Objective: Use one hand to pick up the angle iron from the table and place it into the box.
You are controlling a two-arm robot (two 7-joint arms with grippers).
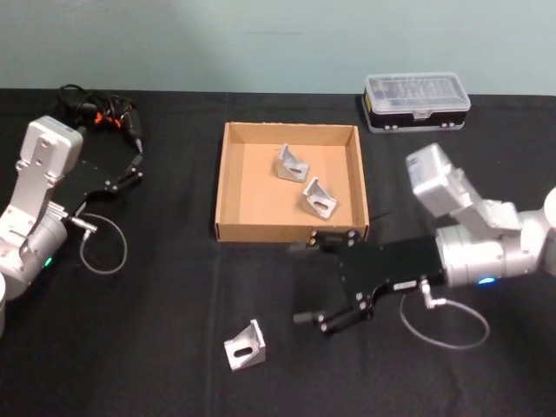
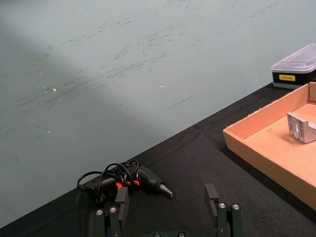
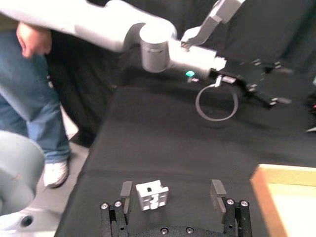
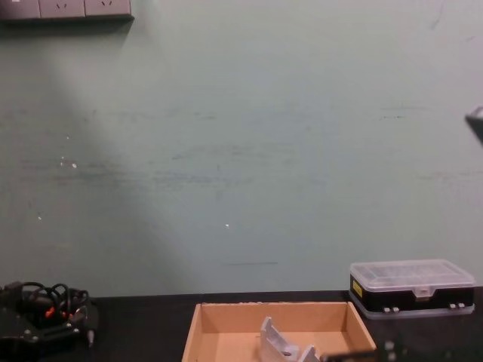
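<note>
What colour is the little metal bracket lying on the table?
The bracket is silver-grey; the head view shows it best.

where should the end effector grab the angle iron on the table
Likely across its two triangular side ribs, from above. The angle iron seems to rest on the table with one slotted flange flat and one upright, so the ribs give parallel faces. The open right end effector is nearest; the left end effector sits far off, left of the box.
</note>
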